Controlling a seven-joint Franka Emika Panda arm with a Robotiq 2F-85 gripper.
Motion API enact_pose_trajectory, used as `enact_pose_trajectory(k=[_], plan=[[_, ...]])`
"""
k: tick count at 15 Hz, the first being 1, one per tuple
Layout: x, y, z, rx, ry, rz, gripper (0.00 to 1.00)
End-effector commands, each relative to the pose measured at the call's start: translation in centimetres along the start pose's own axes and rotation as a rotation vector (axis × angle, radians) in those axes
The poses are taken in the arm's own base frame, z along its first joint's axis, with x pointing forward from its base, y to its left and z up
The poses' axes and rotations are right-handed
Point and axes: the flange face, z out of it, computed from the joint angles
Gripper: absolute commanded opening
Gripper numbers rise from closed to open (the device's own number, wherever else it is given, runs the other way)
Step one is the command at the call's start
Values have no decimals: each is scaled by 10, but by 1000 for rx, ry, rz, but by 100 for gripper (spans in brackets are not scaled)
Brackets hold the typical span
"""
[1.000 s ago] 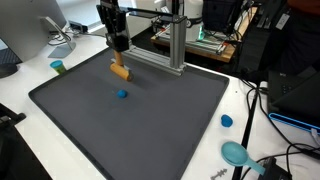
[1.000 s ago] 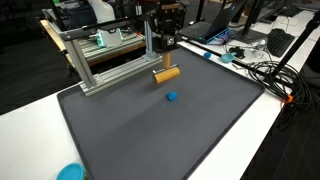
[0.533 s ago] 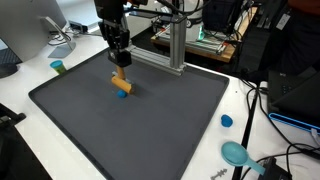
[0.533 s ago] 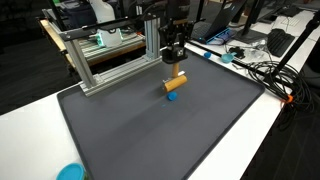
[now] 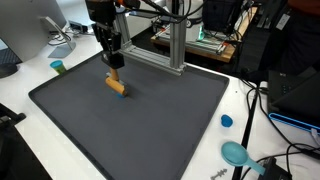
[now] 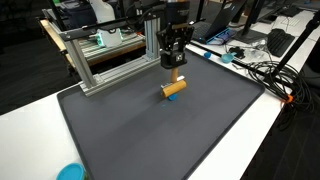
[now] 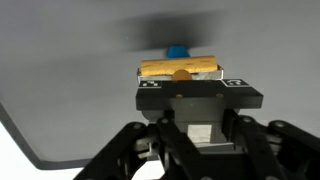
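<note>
My gripper (image 5: 114,72) is shut on the upright handle of an orange-tan wooden cylinder (image 5: 117,86) and holds the cylinder crosswise, low over the dark mat (image 5: 150,130). It shows in both exterior views, the gripper (image 6: 175,54) above the cylinder (image 6: 175,88). A small blue object (image 6: 170,97) lies on the mat right beside or under the cylinder; only a sliver shows. In the wrist view the cylinder (image 7: 180,68) lies beyond the fingertips (image 7: 181,79), with the blue object (image 7: 178,51) just beyond it.
An aluminium frame (image 5: 172,48) stands at the mat's far edge (image 6: 105,62). A blue cap (image 5: 227,121) and a teal round object (image 5: 236,153) lie on the white table. A teal cup (image 5: 58,67) stands near a monitor. Cables lie beside the mat (image 6: 262,72).
My gripper has carried the cylinder across the mat and lowered it onto the spot of the blue object, which is now mostly covered.
</note>
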Motion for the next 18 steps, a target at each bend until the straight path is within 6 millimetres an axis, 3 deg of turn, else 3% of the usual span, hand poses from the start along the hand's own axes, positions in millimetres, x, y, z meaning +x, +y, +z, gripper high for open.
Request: enact_pose_trajectory(k=[1,6,12,18], plan=[[3,5,-4,-4,-10,-17,21],[-2,7,-5,5,21,-5,21],[-40,8,-21,29,32,-6,21],[-53,5,-42,69,167,16,21]])
